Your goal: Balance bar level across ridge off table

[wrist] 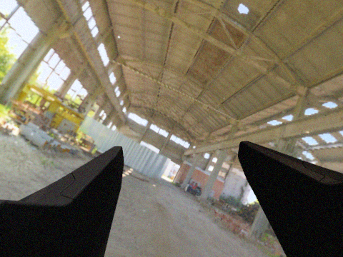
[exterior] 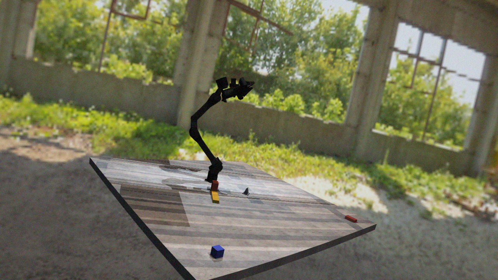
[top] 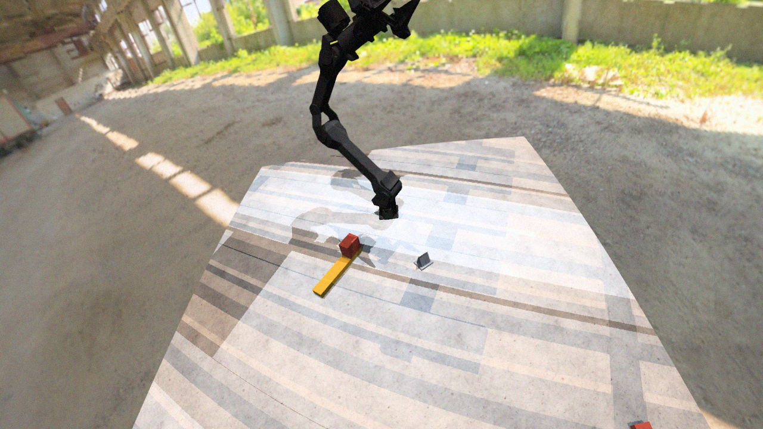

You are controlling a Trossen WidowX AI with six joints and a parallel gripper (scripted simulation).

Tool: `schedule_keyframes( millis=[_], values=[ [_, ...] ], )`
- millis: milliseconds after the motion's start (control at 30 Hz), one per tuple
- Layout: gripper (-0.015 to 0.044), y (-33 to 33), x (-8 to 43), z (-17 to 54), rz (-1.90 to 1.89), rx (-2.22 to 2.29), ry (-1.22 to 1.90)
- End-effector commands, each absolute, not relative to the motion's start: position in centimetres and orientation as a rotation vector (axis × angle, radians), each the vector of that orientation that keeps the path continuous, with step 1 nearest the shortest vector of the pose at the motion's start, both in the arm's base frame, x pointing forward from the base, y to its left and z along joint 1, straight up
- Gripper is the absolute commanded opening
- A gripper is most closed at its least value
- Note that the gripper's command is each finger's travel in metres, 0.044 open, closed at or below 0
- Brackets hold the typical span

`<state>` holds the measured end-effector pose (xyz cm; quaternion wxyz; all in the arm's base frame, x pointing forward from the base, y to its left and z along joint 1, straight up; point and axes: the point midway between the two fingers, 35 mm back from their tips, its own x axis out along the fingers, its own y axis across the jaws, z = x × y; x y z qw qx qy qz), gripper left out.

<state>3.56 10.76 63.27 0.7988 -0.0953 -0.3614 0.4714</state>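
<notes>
The yellow bar (top: pixel 333 276) (exterior: pixel 215 196) lies flat on the table (top: pixel 533 347) (exterior: pixel 278 238). A red block (top: pixel 349 245) (exterior: pixel 214 186) sits at its end nearer the arm's base. The ridge, a small dark grey wedge on a thin plate (top: pixel 422 260) (exterior: pixel 246 191), stands apart from the bar, to its right in the top and exterior views. My gripper (exterior: pixel 252 85) (wrist: pixel 182 151) is open and empty, high above the table and away from bar and ridge. It points outward, and the wrist view shows only the hall between the fingers. The top view cuts off its top.
A flat red block (top: pixel 642 425) (exterior: pixel 350 218) lies near the table's far right corner in the exterior view, and at the bottom right edge of the top view. A blue cube (exterior: pixel 217 251) stands near the front corner in the exterior view. The arm's base stands behind the bar and ridge.
</notes>
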Motion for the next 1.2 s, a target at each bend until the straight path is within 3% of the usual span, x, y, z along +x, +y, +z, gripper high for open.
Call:
schedule_keyframes(
  millis=[0, 567, 1167],
  values=[
    [0.0315, 12.7, 5.8, 61.6, 0.980, -0.249, -0.671],
    [0.0315, 16.1, 15.1, 54.9, 0.817, -0.360, -0.285],
    [0.0315, 13.9, 24.6, 46.9, 0.582, -0.338, 0.108]
  ],
)
